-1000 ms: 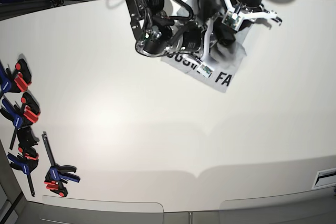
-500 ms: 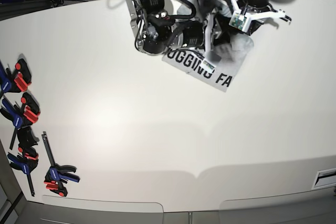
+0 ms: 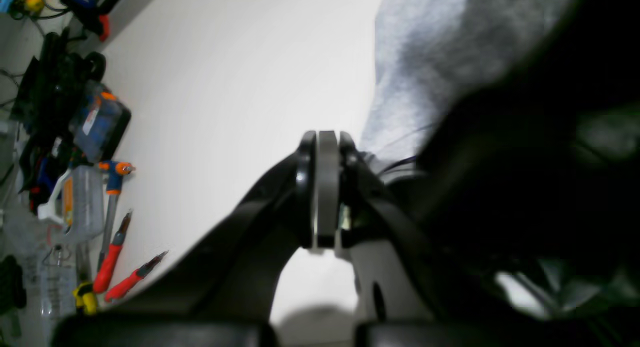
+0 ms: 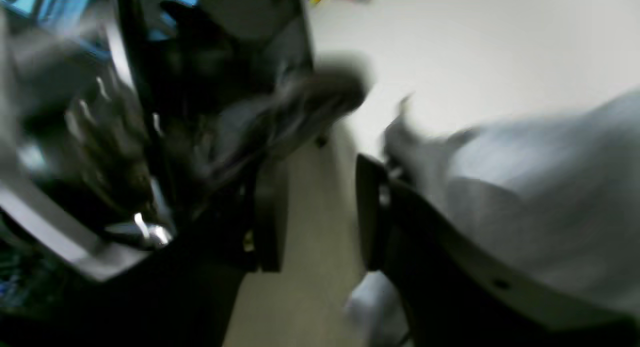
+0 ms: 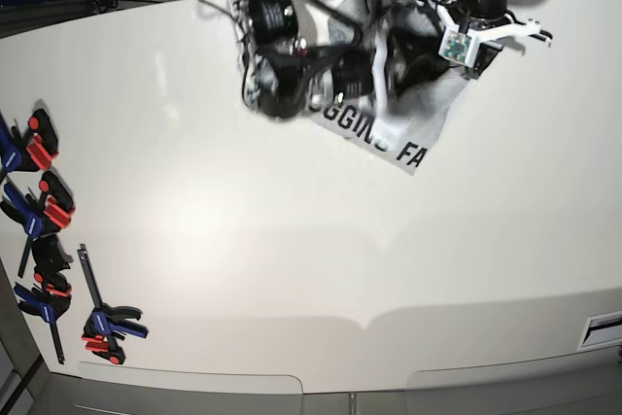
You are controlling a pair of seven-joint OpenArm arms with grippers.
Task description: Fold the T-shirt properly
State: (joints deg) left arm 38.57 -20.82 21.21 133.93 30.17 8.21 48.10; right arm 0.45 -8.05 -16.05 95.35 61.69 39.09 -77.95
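The light grey T-shirt (image 5: 423, 119) lies bunched at the far middle of the white table (image 5: 292, 240), with black lettering (image 5: 389, 138) facing up. My left gripper (image 5: 473, 51) hangs over the shirt's far right part. In the left wrist view it (image 3: 320, 152) is shut, with the grey cloth (image 3: 425, 62) running right up to its fingertips. My right gripper (image 5: 394, 60) is over the shirt's far side. In the blurred right wrist view it (image 4: 320, 212) is open with bare table between its fingers, and the shirt (image 4: 525, 197) lies on its right.
Several red, blue and black clamps (image 5: 44, 211) lie along the table's left edge, one more near the front left (image 5: 107, 323). Pliers and hand tools (image 3: 115, 257) lie off the table's side in the left wrist view. Both arms crowd the far edge.
The left gripper has moved to the right, with the shirt's right edge following. The right arm has risen, still covering part of the lettering.
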